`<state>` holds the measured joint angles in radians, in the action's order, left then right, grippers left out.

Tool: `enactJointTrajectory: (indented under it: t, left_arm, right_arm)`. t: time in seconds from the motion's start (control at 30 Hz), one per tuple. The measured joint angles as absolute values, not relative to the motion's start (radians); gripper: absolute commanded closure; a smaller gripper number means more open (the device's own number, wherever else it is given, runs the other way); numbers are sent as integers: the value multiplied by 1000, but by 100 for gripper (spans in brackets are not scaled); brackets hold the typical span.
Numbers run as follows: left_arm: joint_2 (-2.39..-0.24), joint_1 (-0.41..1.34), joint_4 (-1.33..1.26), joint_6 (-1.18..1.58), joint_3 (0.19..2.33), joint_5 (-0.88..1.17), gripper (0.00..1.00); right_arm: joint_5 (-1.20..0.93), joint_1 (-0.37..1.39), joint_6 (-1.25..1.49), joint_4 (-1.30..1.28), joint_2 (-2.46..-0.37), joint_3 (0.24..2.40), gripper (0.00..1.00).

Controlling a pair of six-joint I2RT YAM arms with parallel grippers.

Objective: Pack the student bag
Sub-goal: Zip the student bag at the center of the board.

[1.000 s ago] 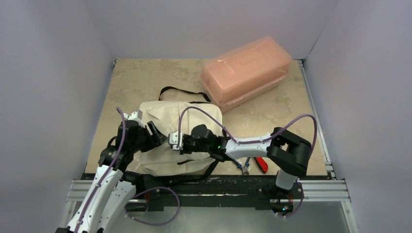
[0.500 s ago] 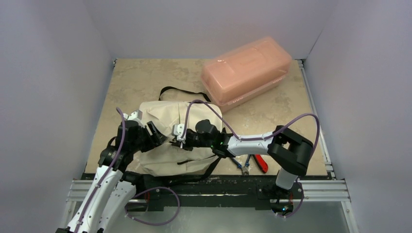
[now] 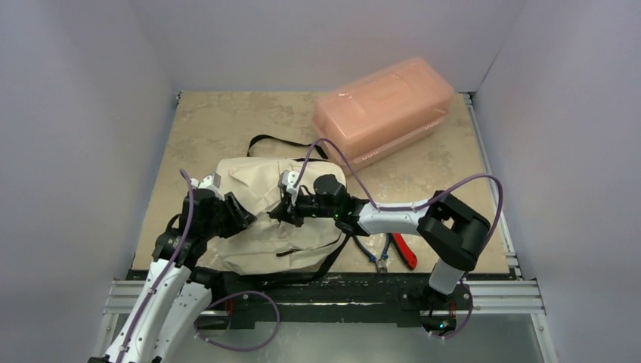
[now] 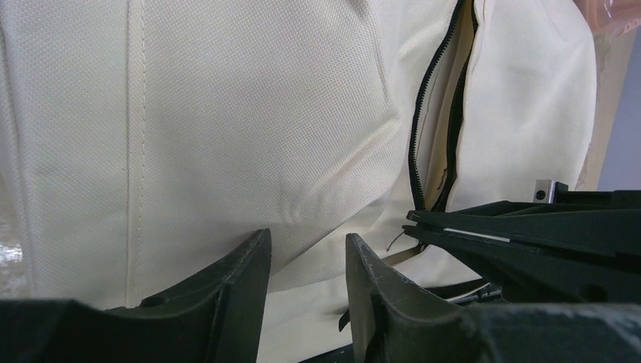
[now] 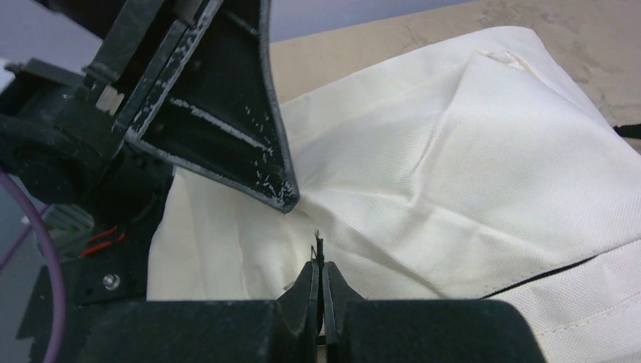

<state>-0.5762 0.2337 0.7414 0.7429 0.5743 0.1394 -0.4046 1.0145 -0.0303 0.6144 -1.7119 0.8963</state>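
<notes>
Near-left on the table (image 3: 219, 121), the bag (image 3: 264, 238) lies slumped, cream cloth creased, its black zip (image 4: 417, 144) partly parted. Packing looks barely begun: box (image 3: 382, 113) and pliers (image 3: 397, 253) sit outside. Right gripper (image 5: 317, 265) is pinched tight, seemingly on the zip pull (image 5: 317, 243). Left gripper (image 4: 306, 246) stands half-apart against the cloth, clearly holding nothing.

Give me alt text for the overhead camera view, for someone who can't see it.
Seen from above, a cream student bag lies on a marble-patterned table, with the left gripper at its left side and the right gripper on its middle. A translucent pink box sits behind it, and a red-handled tool lies to its right.
</notes>
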Motion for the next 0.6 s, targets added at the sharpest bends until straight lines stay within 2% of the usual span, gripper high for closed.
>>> enactJointTrajectory:
  t: [0.13, 0.3, 0.37, 0.47, 0.6]
  left_arm:
    - [-558, 229, 714, 770, 533, 161, 66]
    - [-596, 229, 645, 820, 471, 221, 66]
    - [-595, 229, 641, 830, 467, 224, 61]
    - [-571, 230, 641, 834, 467, 229, 43]
    - [-498, 230, 624, 793, 491, 285, 37]
  right_arm:
    - [-414, 986, 136, 622, -1710, 896, 100]
    - [-377, 972, 271, 618, -1710, 900, 100]
    - [-347, 964, 302, 620, -1710, 906, 100]
    - [-313, 937, 342, 619, -1710, 934, 100]
    - [-311, 916, 371, 588, -1720, 1001, 100]
